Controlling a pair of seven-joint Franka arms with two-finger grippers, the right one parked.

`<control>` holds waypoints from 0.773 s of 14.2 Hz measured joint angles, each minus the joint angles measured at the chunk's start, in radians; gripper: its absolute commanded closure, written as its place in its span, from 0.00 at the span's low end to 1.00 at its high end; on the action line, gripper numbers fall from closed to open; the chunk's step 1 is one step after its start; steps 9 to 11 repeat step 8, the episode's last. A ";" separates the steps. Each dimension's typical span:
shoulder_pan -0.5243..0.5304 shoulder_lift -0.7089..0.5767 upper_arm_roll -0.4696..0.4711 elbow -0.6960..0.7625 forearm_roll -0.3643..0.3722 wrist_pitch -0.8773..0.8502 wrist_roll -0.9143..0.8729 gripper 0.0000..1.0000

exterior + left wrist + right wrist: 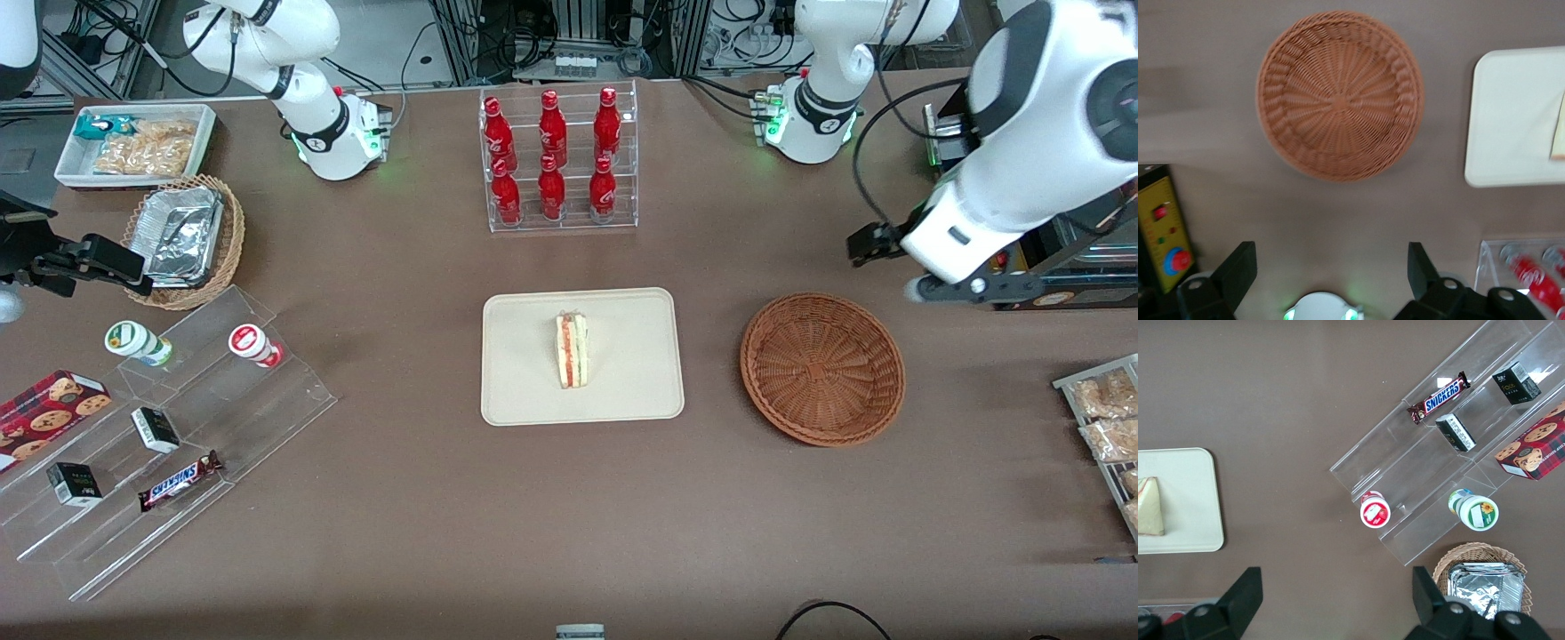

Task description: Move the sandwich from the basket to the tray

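The sandwich (572, 350) (1559, 130) (1150, 507), a white wedge with red and green layers at its edge, lies in the middle of the cream tray (533, 391) (1511, 120) (1191, 493). The round reddish-brown basket (822, 369) (1340, 103) stands beside the tray toward the working arm's end, and nothing is in it. My left gripper (876, 244) (1331, 267) hangs above the table, farther from the front camera than the basket. It is open, its black fingers (1238, 267) wide apart and holding nothing.
A clear rack of red bottles (560, 160) stands farther from the front camera than the tray. Bagged snacks (1107, 418) lie at the working arm's end. A stepped acrylic shelf (169, 436), a tan basket of foil trays (182, 240) and a white bin (133, 142) occupy the parked arm's end.
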 measured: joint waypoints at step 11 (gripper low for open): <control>0.068 -0.019 0.050 0.086 0.000 0.013 0.187 0.00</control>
